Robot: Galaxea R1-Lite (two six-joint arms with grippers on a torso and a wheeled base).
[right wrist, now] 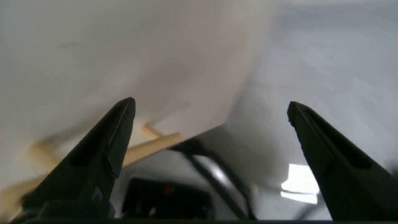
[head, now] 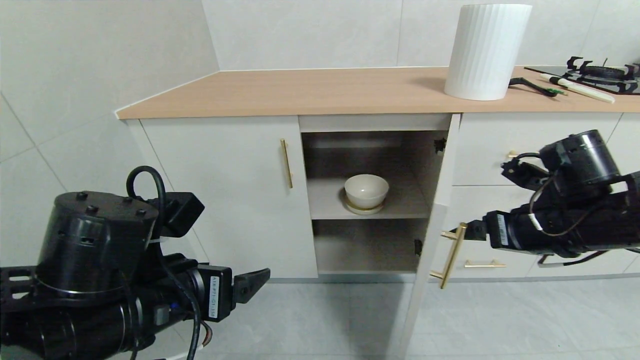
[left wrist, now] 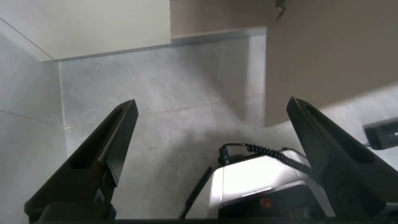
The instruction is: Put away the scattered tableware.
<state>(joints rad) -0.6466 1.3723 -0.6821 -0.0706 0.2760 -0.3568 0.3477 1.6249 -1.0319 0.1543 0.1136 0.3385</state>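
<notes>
Cream bowl (head: 366, 189) sits on a small plate (head: 363, 208) on the upper shelf (head: 407, 202) of the open cabinet (head: 370, 247), well apart from both arms. Its door (head: 431, 220) stands swung out. The right gripper (right wrist: 210, 106) is at the door's gold handle (head: 452, 256), fingers spread wide; the bar seems to lie just beside one finger (contact is hard to judge in the blurred wrist view). The left gripper (left wrist: 212, 106) hangs low over the floor tiles (left wrist: 186, 81), fingers wide apart, holding nothing. A ribbed white vase (head: 486, 50) stands on the wooden countertop (head: 300, 90).
</notes>
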